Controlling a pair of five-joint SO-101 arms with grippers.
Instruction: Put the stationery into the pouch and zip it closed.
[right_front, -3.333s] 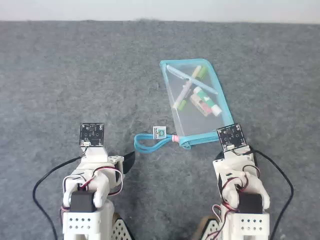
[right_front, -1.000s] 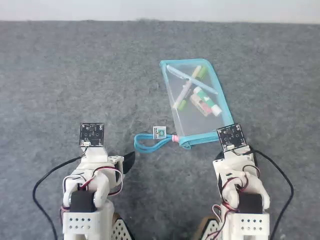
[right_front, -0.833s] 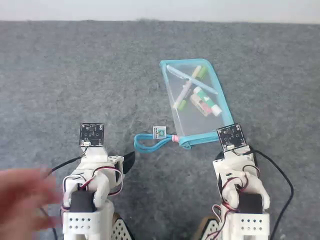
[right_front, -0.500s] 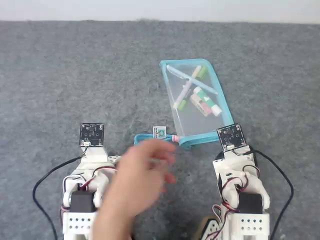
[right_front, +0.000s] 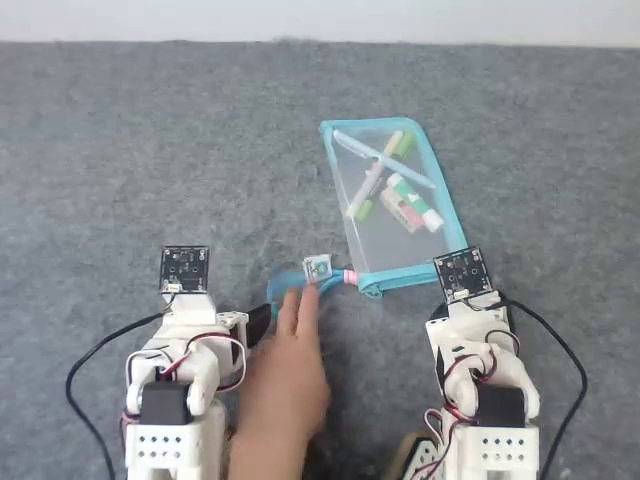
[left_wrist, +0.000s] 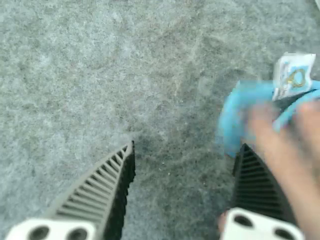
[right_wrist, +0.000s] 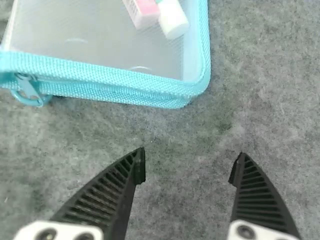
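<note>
Newly a person's hand (right_front: 285, 375) is at the strap (left_wrist: 232, 115). The pouch (right_front: 400, 280) lies just far of my right gripper (right_wrist: 191, 152); that and the left gripper (left_wrist: 188, 146) gape empty. It looks a soft, slippery film: I would hold its woven edge.

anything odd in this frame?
Yes: a person's hand is between the arms, touching the blue strap of the pouch, right beside the open left gripper. The stationery is inside; the right gripper is open and empty.

Hand (right_front: 285, 375) between arms, covering pouch strap (right_front: 278, 288).
</note>
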